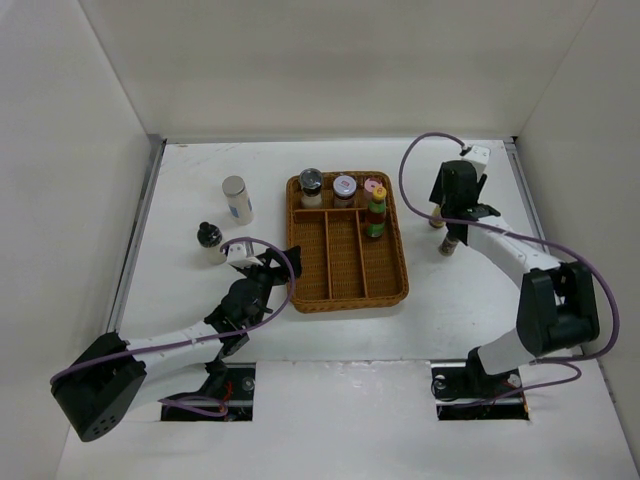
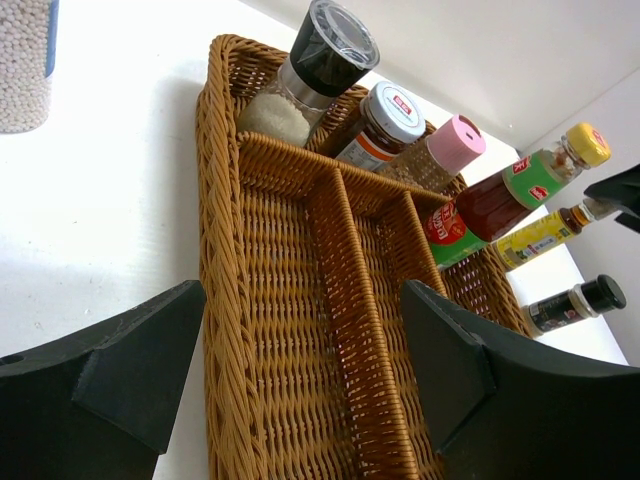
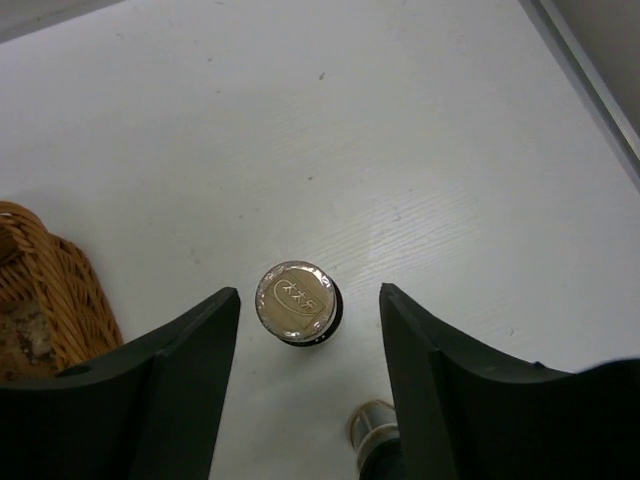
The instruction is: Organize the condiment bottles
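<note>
The condiment bottles are split between tray and table. The wicker tray's (image 1: 345, 290) back compartment holds a grey-lidded jar (image 1: 311, 183), a white-lidded jar (image 1: 344, 187) and a pink-lidded jar (image 1: 372, 187), with a green-labelled yellow-capped bottle (image 1: 376, 212) in front of them. A white cylinder (image 1: 237, 200) and a black-lidded jar (image 1: 209, 238) stand left of the tray. My left gripper (image 2: 305, 340) is open over the tray's left rim (image 2: 215, 250). My right gripper (image 3: 308, 300) is open above a gold-capped bottle (image 3: 296, 301), its fingers clear of the cap. A second bottle (image 3: 375, 425) stands near the right finger.
White walls close in the table on three sides, and a metal strip (image 3: 585, 80) runs along the right edge. The tray's long front compartments (image 2: 290, 330) hold nothing but the green-labelled bottle. The two bottles on the right (image 1: 450, 242) stand between the tray and the right wall.
</note>
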Available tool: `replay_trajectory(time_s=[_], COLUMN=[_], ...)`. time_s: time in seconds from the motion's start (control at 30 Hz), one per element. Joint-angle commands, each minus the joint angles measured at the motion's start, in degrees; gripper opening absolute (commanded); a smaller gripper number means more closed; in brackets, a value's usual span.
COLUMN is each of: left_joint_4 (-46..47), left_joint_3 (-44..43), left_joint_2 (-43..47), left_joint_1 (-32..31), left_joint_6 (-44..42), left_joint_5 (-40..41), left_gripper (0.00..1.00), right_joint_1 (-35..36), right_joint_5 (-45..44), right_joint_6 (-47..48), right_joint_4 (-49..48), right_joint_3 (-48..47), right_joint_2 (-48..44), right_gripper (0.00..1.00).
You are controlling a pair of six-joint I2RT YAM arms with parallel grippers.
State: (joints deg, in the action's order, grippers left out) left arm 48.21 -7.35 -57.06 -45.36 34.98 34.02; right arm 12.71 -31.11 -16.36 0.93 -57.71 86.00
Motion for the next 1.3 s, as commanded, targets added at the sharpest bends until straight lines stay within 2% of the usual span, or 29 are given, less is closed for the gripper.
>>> replay_trajectory(time_s=[0.0,0.1,0.2,0.3,0.57,0.77,0.9,1.07,1.27], left_joint_4=[3.21,3.21,3.12,2.95,3.04,3.21,3.21,3.21,3.21], left_joint_3=[-0.47,-0.56,-0.56,-0.38,-0.56,-0.56,-0.64,-0.64,-0.64], left_joint_2=[0.19,0.11,0.28,1.07,0.72,0.10,-0.33,-0.34,-0.25], left_joint_1=[0.32,0.50,0.50,0.76,0.67,0.85,0.94,0.94,0.85], left_joint_6=[0.61,0.61,0.70,0.70,0.88,1.05,1.05,1.05,1.14], left_joint_5=[-0.62,-0.71,-0.88,-0.97,-1.50,-1.50,-1.50,-1.50,-1.50], left_gripper=[0.79,0.79,0.79,0.79,0.79,0.79,0.79,0.79,0.79], right_joint_1=[-1.15,-1.94,-2.82,-2.65,10.78,23.52,28.63,30.13,33.12], right_joint_5=[2.37,2.29,2.73,2.11,-3.78,-5.10,-5.01,-3.52,-6.06], right_joint_6=[-0.87,-0.78,-1.13,-1.74,-2.01,-6.57,-8.33,-8.43,-7.11], right_joint_4=[-2.42,-3.30,-4.00,-5.58,-3.58,1.79,0.66,-4.00,-4.62], right_joint_3=[-3.28,-4.25,-4.51,-2.24,7.25,12.53,13.77,14.65,15.00], right_joint_2=[0.22,1.71,2.07,-1.95,-22.60,-30.62,-29.84,-23.70,-19.55], right_gripper=[0.62,0.52,0.35,0.29,0.29,0.29,0.30,0.30,0.32])
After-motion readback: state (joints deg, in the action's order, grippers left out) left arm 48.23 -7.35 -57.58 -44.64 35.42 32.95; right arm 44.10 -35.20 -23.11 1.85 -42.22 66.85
